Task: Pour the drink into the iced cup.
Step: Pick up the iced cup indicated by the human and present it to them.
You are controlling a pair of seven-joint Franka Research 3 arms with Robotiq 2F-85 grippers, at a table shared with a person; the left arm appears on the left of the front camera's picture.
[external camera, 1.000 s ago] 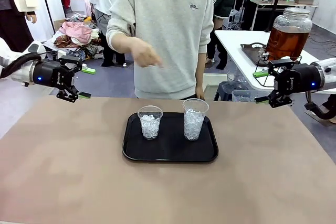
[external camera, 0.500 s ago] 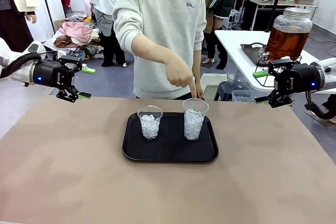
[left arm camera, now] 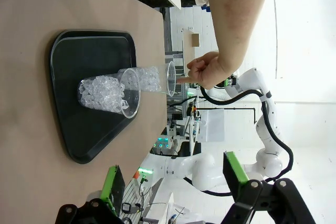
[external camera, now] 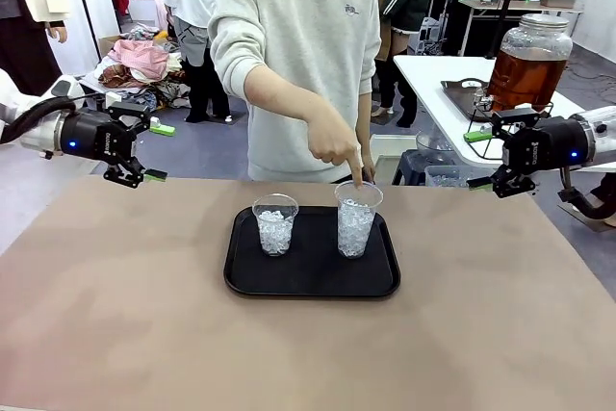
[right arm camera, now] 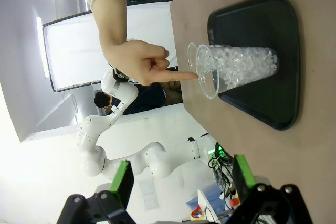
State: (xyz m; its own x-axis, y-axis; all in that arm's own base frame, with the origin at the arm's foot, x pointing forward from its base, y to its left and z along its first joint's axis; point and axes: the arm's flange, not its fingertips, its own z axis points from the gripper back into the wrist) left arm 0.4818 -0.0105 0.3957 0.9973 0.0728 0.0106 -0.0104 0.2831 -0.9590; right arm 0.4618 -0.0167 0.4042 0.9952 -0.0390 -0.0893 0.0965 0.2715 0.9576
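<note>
One drink [external camera: 525,79], amber-brown, at the upper right of the front view, inside a round glass jar [external camera: 539,45] with a metal lid [external camera: 545,21]. Jar upright on a white surface [external camera: 433,74], well apart from the cups.

Just below the jar in the picture, at mid-height on the right: right end effector [external camera: 478,160], jaws wide open, nothing between them, just above the far edge of the brown surface [external camera: 144,315]. Right wrist view: right end effector [right arm camera: 182,178] along the bottom edge, green pads far apart.

Centre of the front view: tall cup [external camera: 356,220] and short cup [external camera: 275,225], both clear, both full of ice, upright, side by side but apart on a black tray [external camera: 313,281]. Tall cup to the right, short cup to the left. Above the tall cup, a hand [external camera: 335,146], index finger pointing down at the far rim; touching or not, cannot tell.

Right wrist view: hand [right arm camera: 136,61] at upper left, fingertip right at the rim of the tall cup [right arm camera: 236,69], tray [right arm camera: 278,30] at upper right.

Left wrist view: short cup [left arm camera: 107,92] nearer, tall cup [left arm camera: 157,78] behind it, hand [left arm camera: 207,72] right of centre.

Left edge of the front view, mid-height: left end effector [external camera: 156,151], open and empty, just above the far left corner of the brown surface. Left wrist view: left end effector [left arm camera: 173,179] at the bottom, pads spread wide.
</note>
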